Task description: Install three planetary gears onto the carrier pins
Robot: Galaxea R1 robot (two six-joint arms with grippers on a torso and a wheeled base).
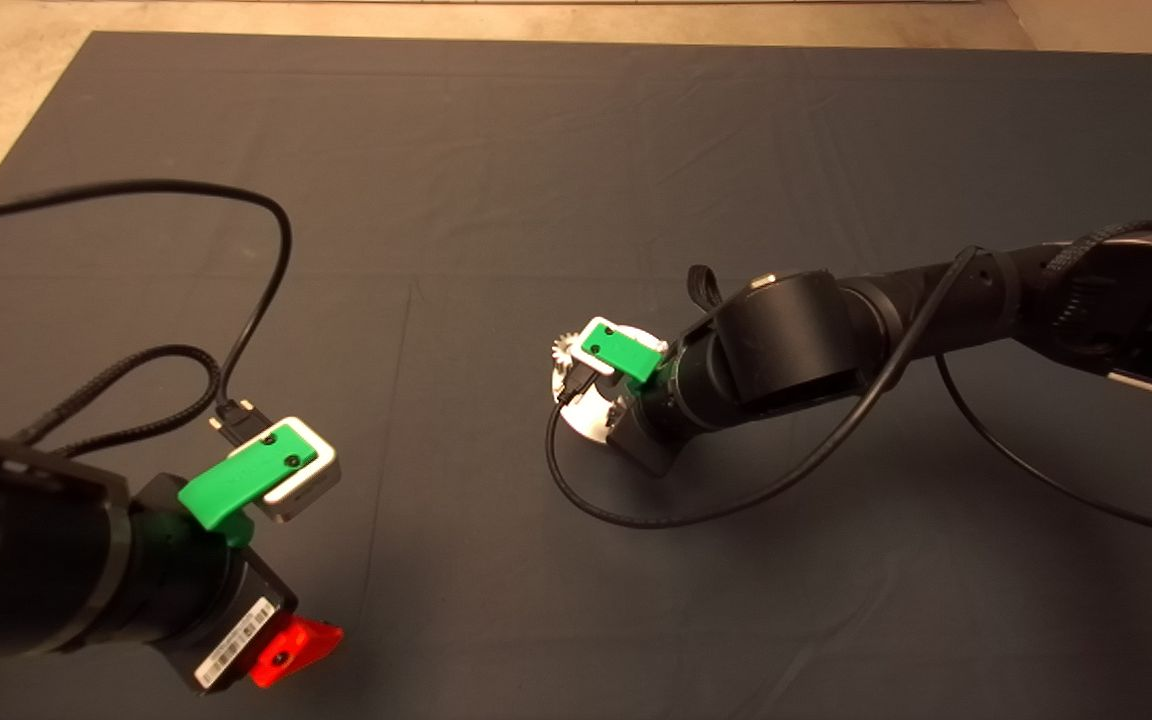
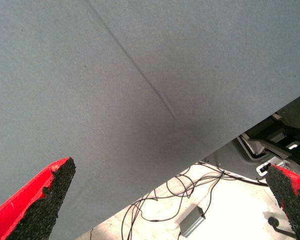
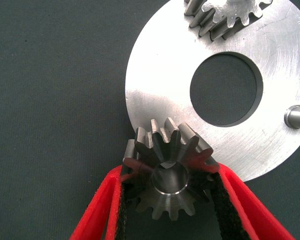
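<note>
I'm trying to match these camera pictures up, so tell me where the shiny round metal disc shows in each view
Head view: the disc lies near the mat's middle, mostly hidden under the right gripper.
Left wrist view: not in it; only mat and floor cables.
Right wrist view: the disc fills the upper right, its centre hole open to the mat.
Shared landmark: the gear at the disc's rim.

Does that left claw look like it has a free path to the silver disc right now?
Probably not. The right claw, shut on a gear, and its arm hang over the disc; the open left claw waits off at the mat's near left.
</note>
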